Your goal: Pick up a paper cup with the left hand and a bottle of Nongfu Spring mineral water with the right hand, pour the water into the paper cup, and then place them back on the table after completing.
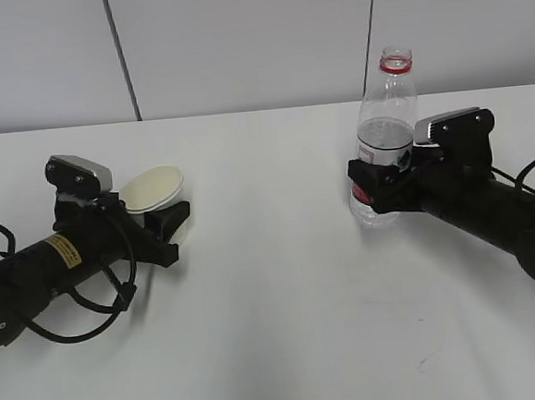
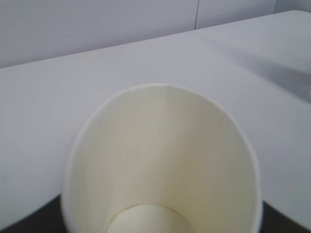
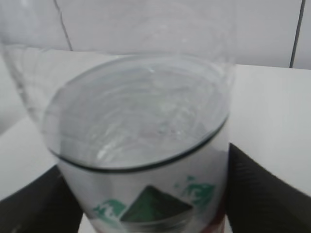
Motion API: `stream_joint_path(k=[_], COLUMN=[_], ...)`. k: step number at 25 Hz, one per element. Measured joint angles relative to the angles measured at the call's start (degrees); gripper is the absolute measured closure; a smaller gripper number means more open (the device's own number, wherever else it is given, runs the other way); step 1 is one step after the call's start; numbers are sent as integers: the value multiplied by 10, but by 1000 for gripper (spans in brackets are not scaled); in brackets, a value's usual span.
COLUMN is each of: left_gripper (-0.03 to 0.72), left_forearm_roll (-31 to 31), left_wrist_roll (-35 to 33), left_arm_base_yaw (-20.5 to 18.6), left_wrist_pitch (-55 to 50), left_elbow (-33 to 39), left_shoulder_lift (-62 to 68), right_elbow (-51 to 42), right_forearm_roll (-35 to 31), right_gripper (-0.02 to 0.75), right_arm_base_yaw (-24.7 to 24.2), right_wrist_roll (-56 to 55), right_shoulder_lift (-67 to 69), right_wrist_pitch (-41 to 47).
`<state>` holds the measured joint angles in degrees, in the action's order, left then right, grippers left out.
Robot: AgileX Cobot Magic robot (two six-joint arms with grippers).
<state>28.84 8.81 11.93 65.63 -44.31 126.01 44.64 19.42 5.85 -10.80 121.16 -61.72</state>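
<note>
The cream paper cup (image 1: 153, 188) sits tilted between the jaws of the left hand's gripper (image 1: 169, 223), which is shut on it. The cup's empty inside fills the left wrist view (image 2: 160, 160), with dark fingers (image 2: 24, 224) at its sides. The right hand's gripper (image 1: 374, 188) is closing around the label band of the clear, uncapped mineral water bottle (image 1: 385, 121), which stands upright with a red ring at its neck. Water (image 3: 136, 111) fills it to just above the label (image 3: 155, 204). Black fingers (image 3: 265, 191) flank the bottle. The bottle rests on the table; I cannot tell whether the cup does.
The left arm (image 1: 42, 273) with its yellow sticker lies low at the left edge, and the right arm (image 1: 500, 214) at the right edge. A small dark scuff (image 1: 427, 362) marks the tabletop at the front right. A grey panelled wall (image 1: 236, 36) stands behind the table.
</note>
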Motion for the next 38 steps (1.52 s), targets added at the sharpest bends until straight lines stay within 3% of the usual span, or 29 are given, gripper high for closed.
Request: stream_joint_path(k=[5,9,15,28,38], left_gripper=[301,301,301,301,301], left_forearm_roll=[27,49,80,71,47], left_wrist_roll=[0,0,11,20,31], left_arm_base_yaw=[0,0,18,140,169], left_wrist_pitch=[1,3,4,-1,-1], left_elbow=[0,0,0,0,0], left_shoulder_lift=[0,0,0,0,0], right_elbow=[0,0,0,1,11], right_forearm_roll=[0,0,2,38,66], right_gripper=[256,300,307,310,311], right_arm_base_yaw=[0,0,0,0,0], right_wrist_roll=[0,0,34,140,280], right_shoulder_lift=[0,0,0,-48,-53], right_wrist_pitch=[0,0,0,88,95])
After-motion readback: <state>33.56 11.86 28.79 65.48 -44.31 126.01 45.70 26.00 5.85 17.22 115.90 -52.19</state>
